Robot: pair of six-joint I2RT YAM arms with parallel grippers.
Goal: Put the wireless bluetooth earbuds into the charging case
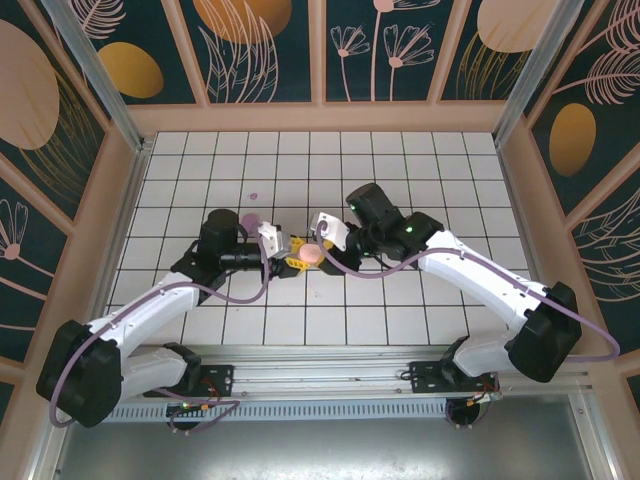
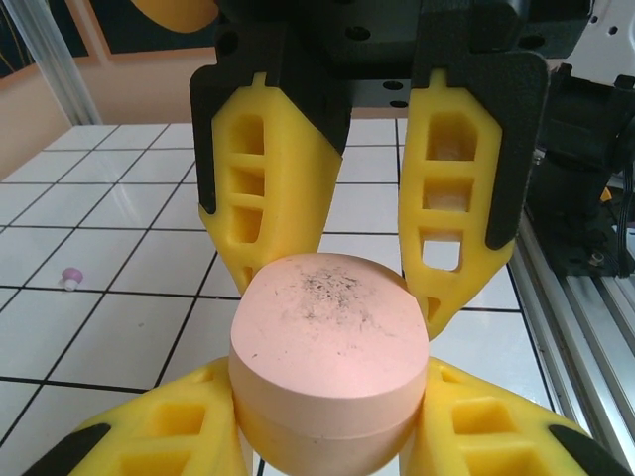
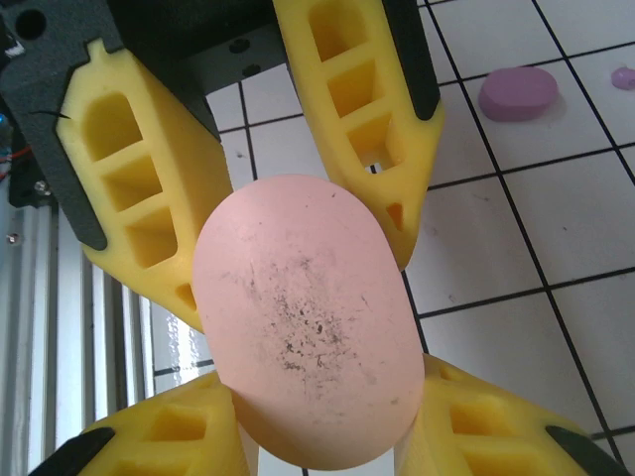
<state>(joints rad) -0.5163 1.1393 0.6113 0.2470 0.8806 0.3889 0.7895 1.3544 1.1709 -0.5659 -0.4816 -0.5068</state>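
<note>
Up and left of the pink case (image 2: 327, 317), well apart from it, a lilac earbud (image 1: 253, 196) lies loose beside the purple case (image 1: 248, 219). Your left gripper (image 2: 327, 416) is clamped on the pink case's sides. Your right gripper (image 3: 317, 426) pinches it from the opposite side. Its lid looks closed, so you're likely double-gripping to pry it open.

No lettering, brand mark or number is legible anywhere; the pink case (image 3: 308, 337) bears only dark speckled scuffs, and the wall panels (image 1: 260, 50) at 12 o'clock only painted plants.
</note>
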